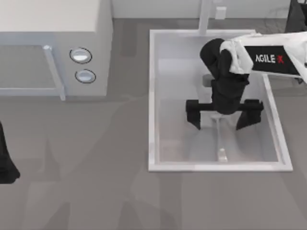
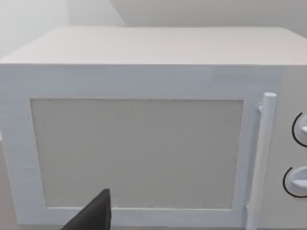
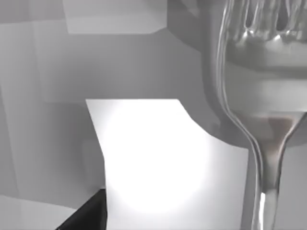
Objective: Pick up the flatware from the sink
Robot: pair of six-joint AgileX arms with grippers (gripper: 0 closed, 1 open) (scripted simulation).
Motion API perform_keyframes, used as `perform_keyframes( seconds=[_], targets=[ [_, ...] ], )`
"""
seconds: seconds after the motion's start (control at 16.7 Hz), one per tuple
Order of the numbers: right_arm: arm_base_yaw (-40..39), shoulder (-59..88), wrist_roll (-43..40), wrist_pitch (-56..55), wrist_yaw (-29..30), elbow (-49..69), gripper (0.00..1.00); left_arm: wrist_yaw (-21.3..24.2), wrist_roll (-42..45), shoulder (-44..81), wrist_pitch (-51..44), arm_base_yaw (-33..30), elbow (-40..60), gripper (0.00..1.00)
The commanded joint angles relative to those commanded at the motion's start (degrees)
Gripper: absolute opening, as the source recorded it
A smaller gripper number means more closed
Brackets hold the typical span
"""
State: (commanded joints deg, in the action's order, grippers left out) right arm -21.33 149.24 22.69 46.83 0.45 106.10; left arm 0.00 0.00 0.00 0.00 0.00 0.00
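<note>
Now, the step: the right claw (image 1: 224,115) hangs low inside the sink (image 1: 152,96), right over the fork (image 1: 221,143).
Right claw: wide open, one finger on each side of the fork, holding nothing yet.
Fork place: it lies flat on the sink floor, in the near half of the basin, a bit right of the middle.
Fork way: its long line runs from the back of the sink to the front. The wide handle end sits near the front wall. The tines are under the claw in the top view.
Up close: the right wrist view shows the shiny fork (image 3: 261,120) very near, its tines and thin neck clear.
How to do it well: I think the claw should go straight down, close across the thin handle, then lift slowly. The fork is thin and slick, so it could slip.
Left arm: parked at the table's left edge, facing the microwave (image 2: 144,143).
Left claw: I cannot tell if it is open.
</note>
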Motion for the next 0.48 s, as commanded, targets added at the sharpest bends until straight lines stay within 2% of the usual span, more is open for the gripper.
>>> perform_keyframes(
  seconds=[0.24,0.48],
  targets=[
    [0.00,0.04,0.00,-0.06,0.00,-0.04,1.00,0.00,0.00,0.00,0.00,0.00,0.00,1.00],
    [0.00,0.04,0.00,-0.06,0.00,-0.04,0.70,0.00,0.00,0.00,0.00,0.00,0.00,1.00]
  ],
)
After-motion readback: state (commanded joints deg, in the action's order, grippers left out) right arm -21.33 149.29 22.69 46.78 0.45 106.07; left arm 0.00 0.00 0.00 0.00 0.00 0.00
